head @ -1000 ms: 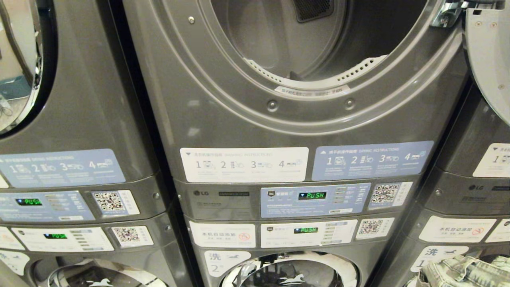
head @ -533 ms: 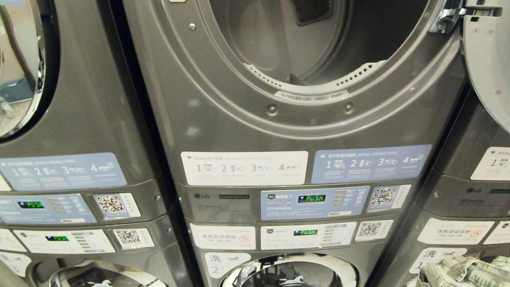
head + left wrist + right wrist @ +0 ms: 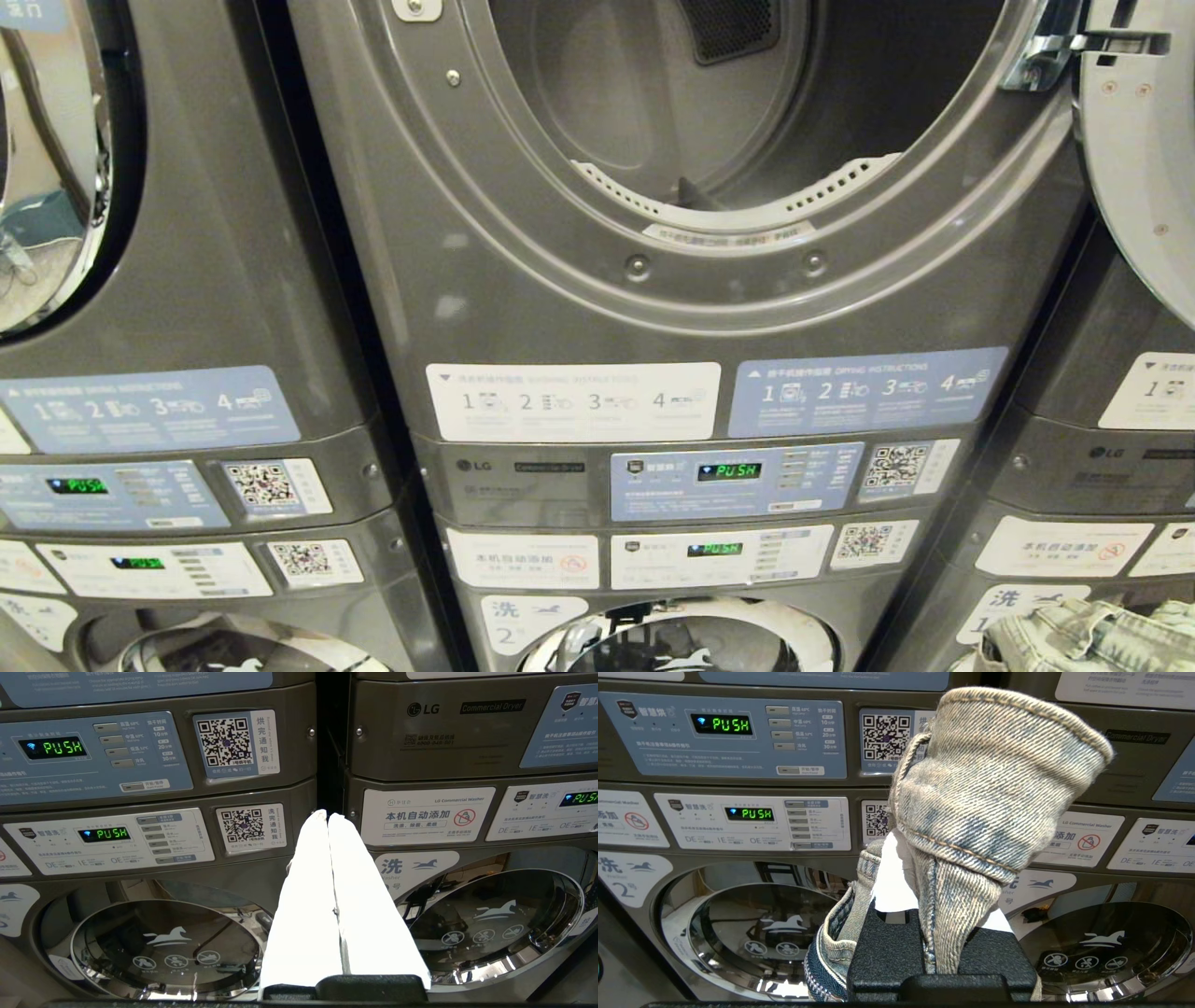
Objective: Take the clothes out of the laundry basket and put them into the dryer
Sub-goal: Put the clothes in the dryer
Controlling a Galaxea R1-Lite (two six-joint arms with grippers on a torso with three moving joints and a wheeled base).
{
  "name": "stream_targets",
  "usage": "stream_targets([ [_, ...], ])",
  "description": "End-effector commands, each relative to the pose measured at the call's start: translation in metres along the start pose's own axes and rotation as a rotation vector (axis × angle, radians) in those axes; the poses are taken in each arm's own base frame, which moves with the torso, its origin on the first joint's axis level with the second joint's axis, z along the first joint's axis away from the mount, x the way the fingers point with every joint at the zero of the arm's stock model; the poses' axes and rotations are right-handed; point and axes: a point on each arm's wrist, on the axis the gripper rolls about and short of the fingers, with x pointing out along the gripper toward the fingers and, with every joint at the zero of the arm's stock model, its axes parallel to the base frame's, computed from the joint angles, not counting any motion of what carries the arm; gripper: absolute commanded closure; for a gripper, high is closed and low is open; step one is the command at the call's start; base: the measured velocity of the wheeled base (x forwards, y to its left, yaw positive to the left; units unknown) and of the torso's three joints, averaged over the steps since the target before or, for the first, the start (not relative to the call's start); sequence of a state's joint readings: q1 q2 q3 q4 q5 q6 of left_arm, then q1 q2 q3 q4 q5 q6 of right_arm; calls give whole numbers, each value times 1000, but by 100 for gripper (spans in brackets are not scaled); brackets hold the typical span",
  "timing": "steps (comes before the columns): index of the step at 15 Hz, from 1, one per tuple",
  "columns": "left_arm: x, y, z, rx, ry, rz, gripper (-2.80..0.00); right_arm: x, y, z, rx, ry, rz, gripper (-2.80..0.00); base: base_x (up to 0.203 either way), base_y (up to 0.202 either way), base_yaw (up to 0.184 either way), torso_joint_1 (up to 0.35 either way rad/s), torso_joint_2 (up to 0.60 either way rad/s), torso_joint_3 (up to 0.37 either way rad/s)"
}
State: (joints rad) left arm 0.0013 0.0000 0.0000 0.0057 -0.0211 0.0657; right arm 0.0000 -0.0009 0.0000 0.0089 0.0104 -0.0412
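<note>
The dryer (image 3: 523, 280) stands straight ahead, and its drum (image 3: 747, 103) is dark and bare where it shows. Its round door (image 3: 1139, 159) hangs swung out at the right. A pale, washed denim garment (image 3: 994, 788) bulges over my right gripper (image 3: 920, 858), which is shut on it in front of the control panels. A corner of that denim (image 3: 1083, 639) peeks into the head view at the bottom right. My left gripper (image 3: 327, 814) is shut with nothing in it, facing the gap between two machine stacks. The laundry basket is out of view.
Stacked machines fill the view: washers with chrome doors (image 3: 681, 644) sit below the dryers. Lit panels reading PUSH (image 3: 728, 471) lie between them. A second stack (image 3: 168, 280) stands at the left and a third (image 3: 1120, 448) at the right.
The whole head view has slid down a little, so the camera has risen and more of the drum opening shows. Neither arm has moved relative to it.
</note>
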Motion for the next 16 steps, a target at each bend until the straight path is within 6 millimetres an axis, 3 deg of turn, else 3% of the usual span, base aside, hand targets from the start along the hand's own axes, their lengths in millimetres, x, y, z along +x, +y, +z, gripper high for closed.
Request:
stream_targets([
  [1,0,0,0,0,-1,0,0,0,0,0,0,0,0,0,0,0,0,65,-119,-51],
  [16,0,0,0,3,-1,-2,0,0,0,0,1,-2,2,0,0,0,0,41,-79,-38],
])
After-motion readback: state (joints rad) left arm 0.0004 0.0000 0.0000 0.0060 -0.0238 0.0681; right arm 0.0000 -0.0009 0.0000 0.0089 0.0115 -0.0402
